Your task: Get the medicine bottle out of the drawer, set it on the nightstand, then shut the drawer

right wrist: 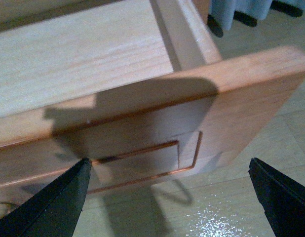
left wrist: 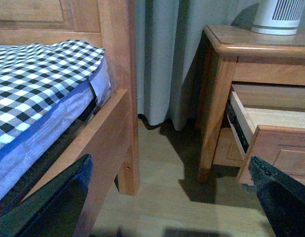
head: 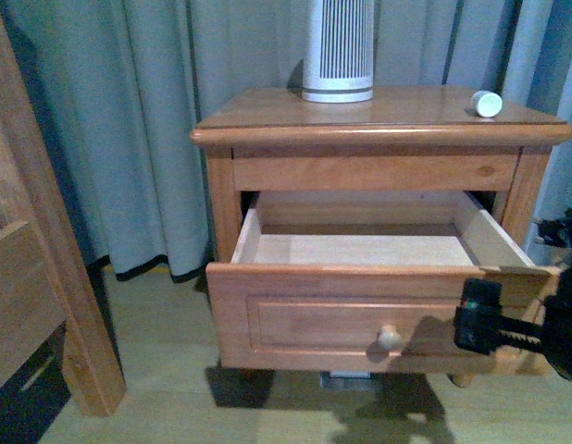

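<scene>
The medicine bottle (head: 487, 104), tiny and white, lies on the right of the nightstand (head: 379, 129) top. The upper drawer (head: 360, 314) is pulled out; its pale inside (head: 360, 248) shows nothing in it. Its knob (head: 389, 338) faces me. My right gripper (head: 478, 315) is open and empty just in front of the drawer front's right end. In the right wrist view it (right wrist: 167, 207) hovers over the floor before the drawer's panel (right wrist: 142, 133). My left gripper (left wrist: 172, 217) is open and empty, held back, facing the gap between the bed and the nightstand (left wrist: 216, 89).
A tall white ribbed cylinder (head: 338, 46) stands at the back of the nightstand top. A wooden bed frame (head: 45, 231) stands at the left, with checked bedding (left wrist: 34, 84) on it. Grey curtains (head: 129, 111) hang behind. The floor (left wrist: 162, 173) is pale wood.
</scene>
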`<act>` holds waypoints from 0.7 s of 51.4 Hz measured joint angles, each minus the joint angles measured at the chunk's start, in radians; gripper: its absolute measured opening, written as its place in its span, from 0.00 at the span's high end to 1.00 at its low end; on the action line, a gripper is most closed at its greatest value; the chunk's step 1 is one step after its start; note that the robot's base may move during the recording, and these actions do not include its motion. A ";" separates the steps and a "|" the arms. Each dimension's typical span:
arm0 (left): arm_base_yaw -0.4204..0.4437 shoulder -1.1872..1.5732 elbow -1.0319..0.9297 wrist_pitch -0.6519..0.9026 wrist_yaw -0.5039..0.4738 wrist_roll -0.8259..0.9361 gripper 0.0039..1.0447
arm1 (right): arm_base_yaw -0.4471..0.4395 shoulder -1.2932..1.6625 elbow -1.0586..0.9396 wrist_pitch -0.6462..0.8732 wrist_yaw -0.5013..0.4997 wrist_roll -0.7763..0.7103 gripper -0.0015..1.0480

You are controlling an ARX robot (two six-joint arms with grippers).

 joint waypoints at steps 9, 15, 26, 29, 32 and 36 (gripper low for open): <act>0.000 0.000 0.000 0.000 0.000 0.000 0.06 | -0.002 0.123 0.238 -0.084 0.000 -0.039 0.07; 0.000 0.000 0.000 0.000 0.000 0.000 0.06 | -0.015 0.231 0.456 -0.178 -0.008 -0.058 0.07; 0.000 0.000 0.000 0.000 0.000 0.000 0.06 | -0.036 0.397 0.766 -0.258 -0.013 -0.113 0.07; 0.000 0.000 0.000 0.000 0.000 0.000 0.06 | -0.038 0.424 0.818 -0.274 -0.013 -0.131 0.07; 0.000 0.000 0.000 0.000 0.000 0.000 0.06 | -0.040 0.437 0.843 -0.286 -0.015 -0.137 0.07; 0.000 0.000 0.000 0.000 0.000 0.000 0.06 | -0.040 0.437 0.844 -0.293 -0.021 -0.135 0.07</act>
